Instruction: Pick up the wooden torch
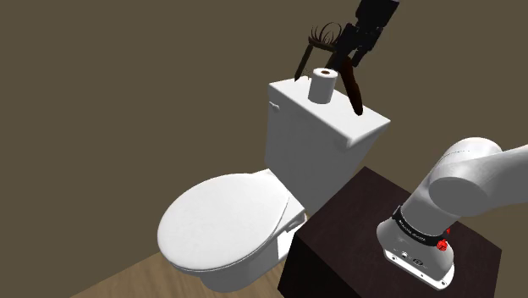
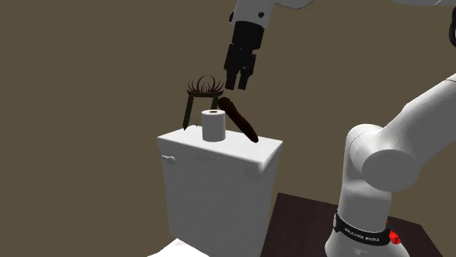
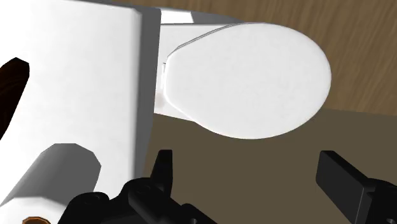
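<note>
Your end effector (image 3: 246, 160) is released. In the wrist view its two black fingers (image 3: 163, 170) stand wide apart with nothing between them, and beyond the gap you see only drab brown wall and the closed toilet lid (image 3: 248, 76). It grips nothing and touches nothing.

From the shoulder view you find the end effector (image 1: 354, 56) hanging just above the toilet tank (image 1: 306, 108), close over the upper part of the wooden torch (image 1: 352, 90). The torch is a dark brown shaft leaning at a slant, with its lower end resting on the tank's top near the back edge. A wiry cage-like head (image 2: 203, 87) sits at the top beside it, on the far side of the toilet roll (image 2: 213, 125). The roll stands upright on the tank, just in front of the torch (image 2: 242, 121).

In the second exterior view the fingertips (image 2: 231, 82) sit a little above the shaft's upper end, apart from it.

For writing, you have a black band (image 2: 362, 234) round the arm's base with pale lettering too small to read, and a red mark (image 2: 395, 237) beside it.
</note>
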Robot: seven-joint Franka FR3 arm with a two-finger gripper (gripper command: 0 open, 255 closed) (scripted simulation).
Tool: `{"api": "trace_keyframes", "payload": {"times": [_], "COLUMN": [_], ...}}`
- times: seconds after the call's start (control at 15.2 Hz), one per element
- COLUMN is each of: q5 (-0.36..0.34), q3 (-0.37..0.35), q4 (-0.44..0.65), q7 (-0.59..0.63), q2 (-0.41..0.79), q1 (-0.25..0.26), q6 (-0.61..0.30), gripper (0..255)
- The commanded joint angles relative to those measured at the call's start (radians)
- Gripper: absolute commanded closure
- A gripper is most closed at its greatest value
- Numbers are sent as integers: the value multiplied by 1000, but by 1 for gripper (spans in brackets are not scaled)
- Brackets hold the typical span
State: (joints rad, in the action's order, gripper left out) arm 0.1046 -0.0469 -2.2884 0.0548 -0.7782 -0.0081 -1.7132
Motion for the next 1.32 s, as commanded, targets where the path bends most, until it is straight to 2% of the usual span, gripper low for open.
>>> {"api": "trace_keyframes", "payload": {"times": [0.0,0.59,1.25], "q5": [0,-77,-137], "q3": [0,84,187], "q4": [0,-89,-116], "q7": [0,-1,7], "q2": [0,90,251], "q1": [0,-112,-229], "q6": [0,-241,-505], "gripper": [0,0,0]}}
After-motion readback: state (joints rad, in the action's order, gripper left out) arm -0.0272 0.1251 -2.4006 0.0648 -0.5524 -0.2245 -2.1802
